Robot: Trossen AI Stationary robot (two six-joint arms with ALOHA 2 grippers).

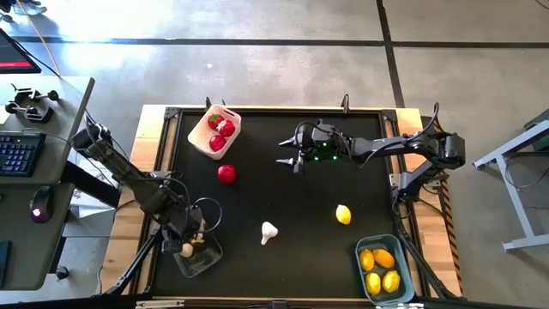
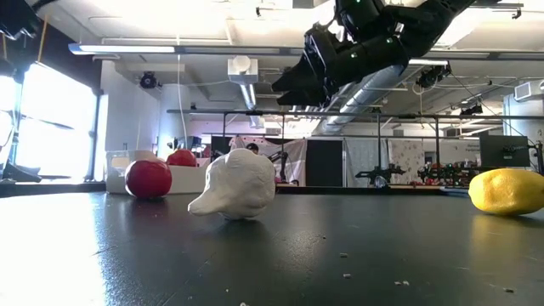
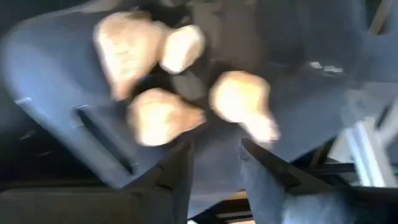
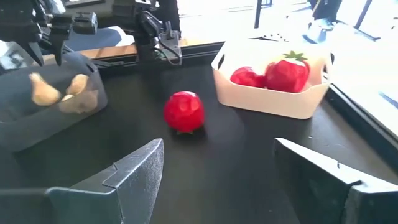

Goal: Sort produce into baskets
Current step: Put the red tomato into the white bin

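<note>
My left gripper hangs open, pointing down into the clear greyish basket at the table's near left corner. Several whitish garlic bulbs lie in that basket, just beyond the fingertips and with none between them. My right gripper is open and raised above the far middle of the table, facing a loose red tomato. The white basket at the far left holds tomatoes. A garlic bulb and a lemon lie loose on the black mat. The light blue basket holds lemons.
The mat's raised black frame runs around the work area. A desk with a keyboard stands beyond the table's left edge. Bare mat lies between the loose tomato, garlic and lemon.
</note>
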